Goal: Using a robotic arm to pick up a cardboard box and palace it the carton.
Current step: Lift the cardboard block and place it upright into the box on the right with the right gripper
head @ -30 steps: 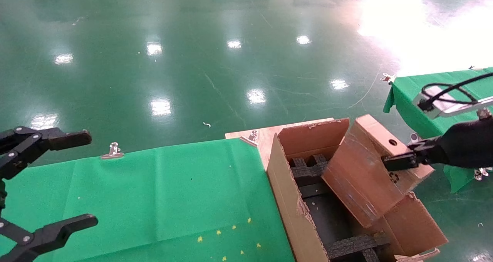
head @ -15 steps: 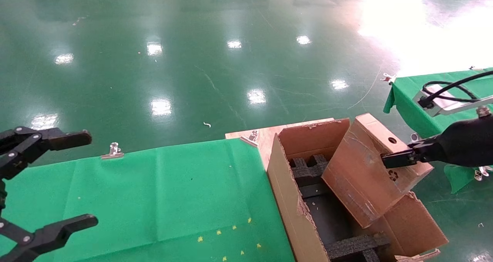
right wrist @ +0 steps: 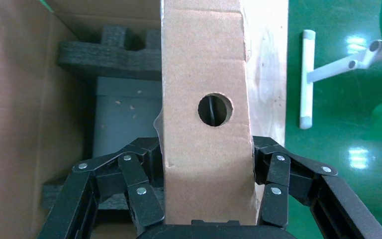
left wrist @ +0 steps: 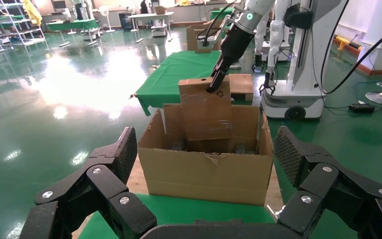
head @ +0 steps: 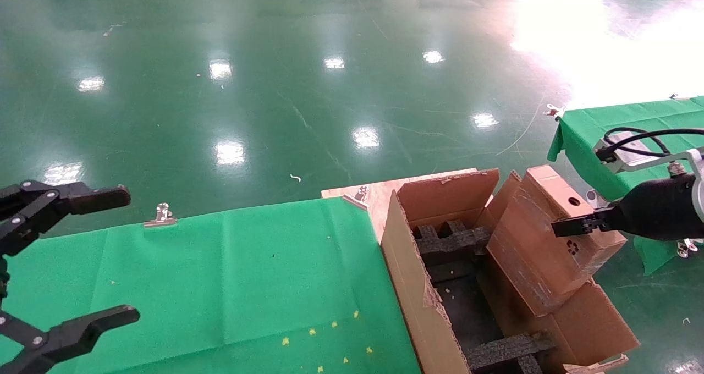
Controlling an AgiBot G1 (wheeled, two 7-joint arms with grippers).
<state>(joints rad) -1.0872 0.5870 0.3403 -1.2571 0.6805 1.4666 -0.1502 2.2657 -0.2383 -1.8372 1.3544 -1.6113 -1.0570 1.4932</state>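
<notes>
The cardboard box (head: 542,242) fills the carton's (head: 410,286) far right side, tilted against its wall; black foam dividers (head: 448,242) cross the interior front and back; an open bay lies between them; the green table (head: 220,275) lies open leftward.

Bright overhead lamps glare off the glossy green floor (head: 330,88), whiting out its far right; focus stays sharp.

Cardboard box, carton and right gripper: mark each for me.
cardboard box (head: 536,253), head view, on its broad taped face.
carton (head: 410,286), head view, on its left outer wall.
right gripper (right wrist: 206,167), right wrist view, midway between the fingers.
</notes>
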